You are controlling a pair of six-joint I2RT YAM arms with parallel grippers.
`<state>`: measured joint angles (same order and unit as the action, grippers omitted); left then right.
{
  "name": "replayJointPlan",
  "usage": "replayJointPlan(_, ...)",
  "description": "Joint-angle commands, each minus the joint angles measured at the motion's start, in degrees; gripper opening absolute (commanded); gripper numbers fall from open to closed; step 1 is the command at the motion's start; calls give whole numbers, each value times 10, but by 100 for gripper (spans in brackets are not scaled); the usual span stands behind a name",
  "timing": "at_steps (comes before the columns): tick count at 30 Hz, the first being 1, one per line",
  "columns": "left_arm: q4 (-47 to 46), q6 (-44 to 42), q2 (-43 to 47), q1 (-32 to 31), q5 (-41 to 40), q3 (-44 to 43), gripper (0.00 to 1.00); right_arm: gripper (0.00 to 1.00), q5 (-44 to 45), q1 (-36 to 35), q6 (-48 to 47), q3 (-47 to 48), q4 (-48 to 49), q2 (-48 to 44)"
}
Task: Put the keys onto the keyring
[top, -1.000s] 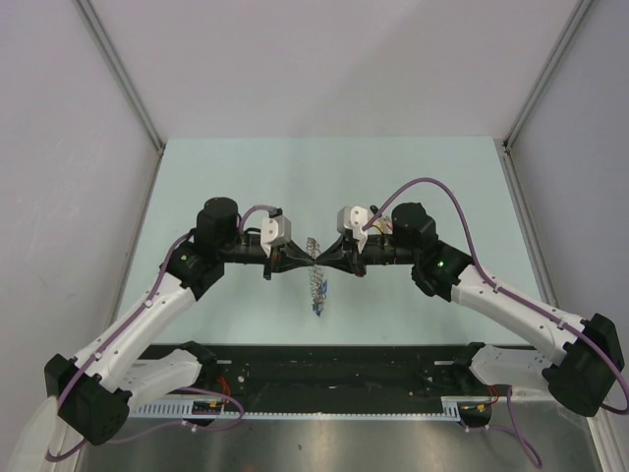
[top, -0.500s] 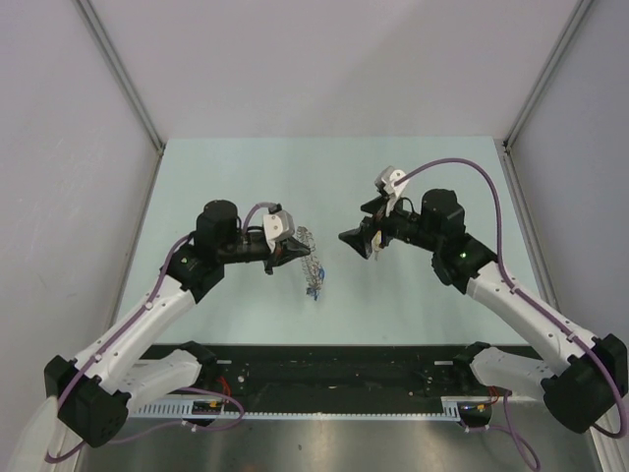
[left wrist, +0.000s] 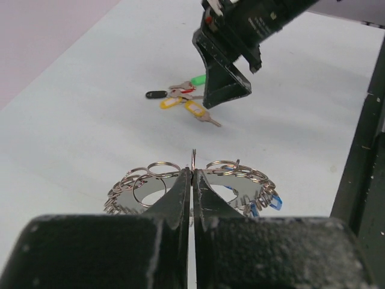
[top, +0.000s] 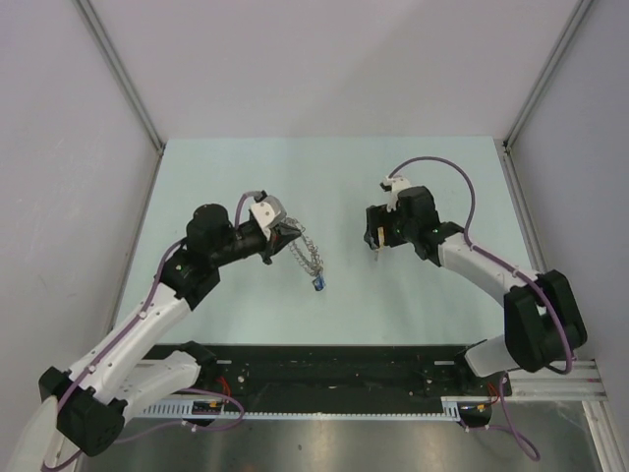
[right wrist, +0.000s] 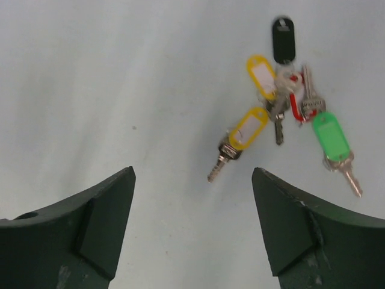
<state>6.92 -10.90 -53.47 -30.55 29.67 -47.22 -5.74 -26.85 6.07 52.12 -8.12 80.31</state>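
Note:
My left gripper [top: 284, 237] [left wrist: 192, 173] is shut on one of the small silvery rings at the rim of the keyring [top: 304, 253] [left wrist: 242, 191], a flat grey ring held off the table. Blue-headed keys [top: 317, 285] [left wrist: 274, 202] dangle from its lower end. A loose bunch of keys [right wrist: 283, 114] [left wrist: 180, 96] with yellow, green, black and red tags lies on the table. My right gripper [right wrist: 192, 173] [top: 377, 239] hangs open well above the table, pointing down, with the bunch slightly ahead and to the right of its gap. Nothing sits between its fingers.
The pale green table [top: 226, 177] is bordered by grey walls at the back and sides. A black rail [top: 334, 369] runs along the near edge by the arm bases.
My right gripper has let go of the keyring, opened, pulled away to the right and turned down over the loose keys. The left arm still holds the ring, now swung slightly back and left.

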Motion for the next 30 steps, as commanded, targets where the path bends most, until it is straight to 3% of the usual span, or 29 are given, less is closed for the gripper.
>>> replayJointPlan(1,-35,17,32,-2,-56,-9,0,79,22,15,43,21,-10,55)
replayJointPlan(12,-1,8,108,-3,-119,8,0,50,36,24,42,102,-29,195)
replayJointPlan(25,5,-12,119,-1,-149,21,0,43,49,27,18,155,-80,264)
replayJointPlan(30,6,-12,119,-2,-147,22,0,36,42,22,18,155,-107,261)
